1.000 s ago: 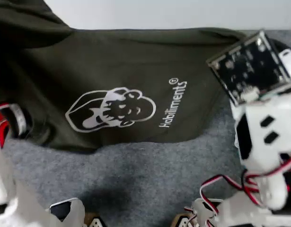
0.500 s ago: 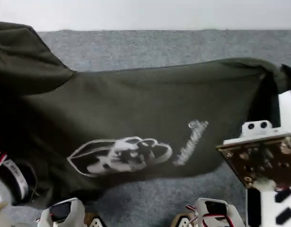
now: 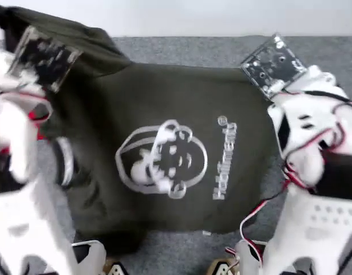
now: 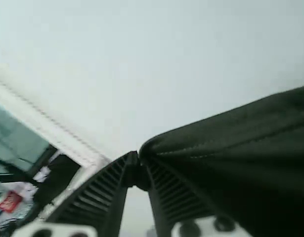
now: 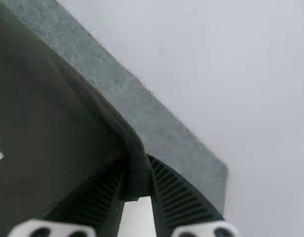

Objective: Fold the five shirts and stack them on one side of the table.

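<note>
Left claw (image 4: 137, 167): ribbed jaws closed together, pinching a folded edge of the dark olive shirt (image 4: 240, 158). Cloth runs away from the pinch to one side. Pale wall (image 4: 156, 59) behind it.

Right claw (image 5: 137, 174): jaws likewise closed tight on a hem of the same shirt (image 5: 53, 138). The seam comes down into the pinch from the far side. Grey felt desk (image 5: 161, 126) lies just beyond the hem, with the wall (image 5: 226, 54) past that.

High view: shirt (image 3: 164, 109) is spread between the two arms. Left arm (image 3: 18, 143) is at its left side, right arm (image 3: 313, 143) at its right. Far left corner of the cloth is bunched up high at the far left of the frame, by the left arm's wrist board. Far right corner meets the right arm's wrist board.

White print (image 3: 161, 157) faces up, middle of the shirt, lettering just to its right.

Bare desk (image 3: 187, 48) shows as a strip along the far side and a patch at the near edge below the hem.
</note>
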Controlling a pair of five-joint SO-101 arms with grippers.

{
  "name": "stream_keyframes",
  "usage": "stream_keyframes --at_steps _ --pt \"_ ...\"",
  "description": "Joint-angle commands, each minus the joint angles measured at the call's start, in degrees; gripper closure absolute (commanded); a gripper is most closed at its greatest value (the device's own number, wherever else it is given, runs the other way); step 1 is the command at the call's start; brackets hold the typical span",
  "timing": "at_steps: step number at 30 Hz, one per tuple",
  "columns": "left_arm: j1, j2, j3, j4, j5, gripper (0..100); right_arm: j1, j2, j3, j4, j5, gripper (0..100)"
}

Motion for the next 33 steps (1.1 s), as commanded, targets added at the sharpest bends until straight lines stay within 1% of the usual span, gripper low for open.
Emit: stream_keyframes --at_steps 1,3,7,10,13,16,18,20,22,27,31,33 --pt "0.4 4.4 7.2 -14.5 -0.8 98 -0.5 -1.2 11.3 -13.8 0.7 98.7" --pt "0.4 8.3 9.4 -21.6 -0.8 98 -0.7 -1.2 17.8 -22.3 0.7 98.7" --pt "0.4 16.5 9.4 -30.6 -1.1 98 -1.8 -1.1 30.5 -41.0 0.6 98.7" --pt "0.5 21.6 9.4 -38.7 -1.1 98 -3.3 0.2 38.2 -52.8 0.7 98.7" --pt "1.4 25.8 9.4 -45.2 -1.1 98 -4.2 4.6 41.1 -60.0 2.5 98.7" --pt "2.3 29.0 9.1 -49.6 -1.1 98 -4.1 10.5 40.9 -66.8 2.7 98.7" --pt "2.7 31.3 7.9 -51.5 -2.4 98 -4.1 13.7 40.9 -72.0 2.7 98.7" --pt "2.9 33.5 6.4 -52.8 -4.8 98 -4.3 16.6 39.8 -74.6 4.0 98.7" --pt "3.0 35.6 4.3 -53.3 -5.8 98 -4.4 18.9 37.6 -75.0 4.9 98.7" --pt "3.0 38.0 1.1 -52.9 -5.8 98 -4.4 23.3 31.3 -74.7 4.8 98.7" --pt "4.0 38.0 1.4 -52.7 -5.7 98 -4.4 24.1 30.1 -74.6 4.8 98.7" --pt "4.6 38.0 1.2 -50.7 -5.7 98 -4.4 23.9 30.4 -74.4 4.8 98.7"
